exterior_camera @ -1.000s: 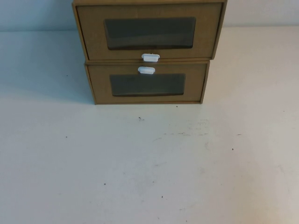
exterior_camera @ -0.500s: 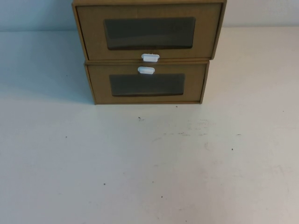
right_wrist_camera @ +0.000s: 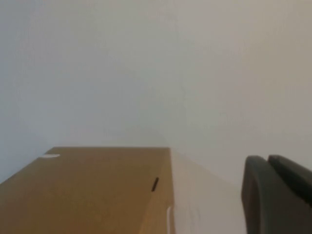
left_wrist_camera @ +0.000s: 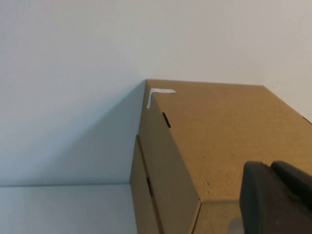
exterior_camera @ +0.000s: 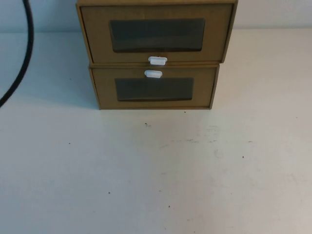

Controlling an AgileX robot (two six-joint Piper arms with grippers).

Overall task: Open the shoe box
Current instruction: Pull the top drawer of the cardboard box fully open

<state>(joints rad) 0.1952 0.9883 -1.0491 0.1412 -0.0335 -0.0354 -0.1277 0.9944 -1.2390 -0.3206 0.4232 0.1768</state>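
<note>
Pressed together and gripping nothing: right gripper (right_wrist_camera: 273, 195), seen as a dark block in the right wrist view, raised off the stack's right side at about the level of the top box's lid, clear of the cardboard. Out of the high view altogether.

Same dark shape for left gripper (left_wrist_camera: 273, 195) in its own wrist view, up by the stack's left side and above the top edge. Spread or closed: cannot tell. Also outside the high view, where only a black cable (exterior_camera: 22, 58) curves down along the left edge.

Nearest on the white table (exterior_camera: 156, 175): bare surface with a few dark specks.

Further back, centred: two brown shoe boxes, stacked, fronts facing the robot. Lower shoe box (exterior_camera: 153, 90) flat on the table, with a dark window across its front and a white pull tab (exterior_camera: 153, 73) at the front's top edge. Shut.

Upper shoe box (exterior_camera: 156, 34) resting on top of it, with its own dark window and white tab (exterior_camera: 157, 60) at the front's bottom edge, just above the other tab. Also shut.

Behind everything: pale wall (exterior_camera: 273, 12).
</note>
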